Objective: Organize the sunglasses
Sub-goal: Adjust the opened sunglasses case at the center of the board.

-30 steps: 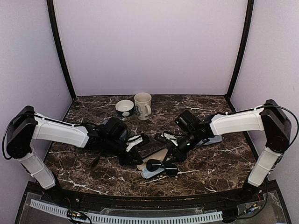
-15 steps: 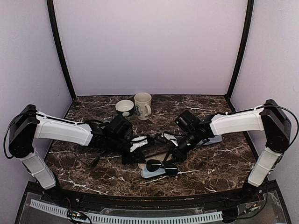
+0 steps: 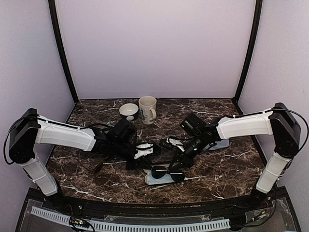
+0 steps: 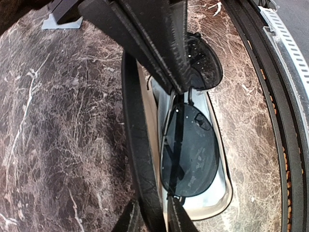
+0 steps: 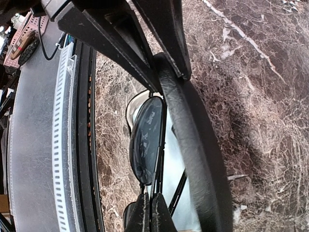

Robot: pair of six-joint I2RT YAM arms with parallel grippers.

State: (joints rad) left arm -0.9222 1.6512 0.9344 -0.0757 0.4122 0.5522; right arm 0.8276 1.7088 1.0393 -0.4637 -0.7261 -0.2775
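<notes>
L gripper (image 3: pixel 143 152): fingers nearly together; pinches rim of black case lid (image 4: pixel 136 145); lid stands open.
R gripper (image 3: pixel 177 162): fingers pressed tight on thin frame of sunglasses (image 4: pixel 190 150), at bridge between lenses.
Sunglasses: black, dark lenses; lie lengthwise in pale-lined case bottom (image 4: pixel 223 193), just beside lid; between both grippers, nr front edge of marble table (image 4: pixel 58 121).
Back of table: mug (image 3: pixel 147 109) & bowl (image 3: pixel 129 111) side by side.
R side: grey-blue cloth (image 3: pixel 221 144) under R forearm.
</notes>
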